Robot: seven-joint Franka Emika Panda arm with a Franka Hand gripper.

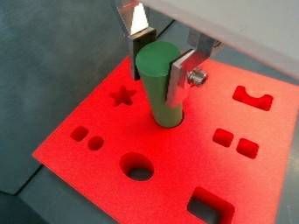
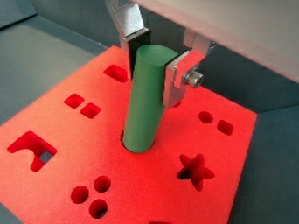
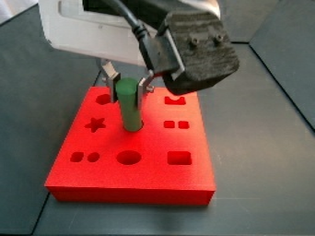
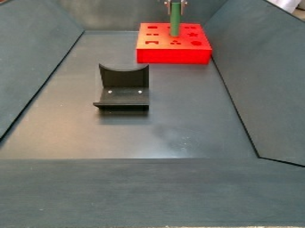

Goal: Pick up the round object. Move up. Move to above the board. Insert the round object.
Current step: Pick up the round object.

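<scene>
The round object [image 1: 162,83], a slim green peg, stands upright with its lower end down in a round hole near the middle of the red board [image 1: 105,131]. My gripper [image 1: 158,66] is shut on the peg's upper end, one silver finger pressed against each side. Both wrist views show this grip on the peg [image 2: 146,96] over the board [image 2: 70,149]. In a side view the gripper [image 3: 127,85] holds the peg [image 3: 127,109] straight above the board [image 3: 135,180]. From far off, the peg [image 4: 176,16] rises from the board [image 4: 173,52].
The board has other cut-outs: a star [image 1: 121,94], an open round hole [image 1: 139,166] and a square [image 1: 211,206]. The dark fixture [image 4: 121,87] stands on the grey floor in front of the board. Sloped bin walls [image 4: 36,80] enclose the floor.
</scene>
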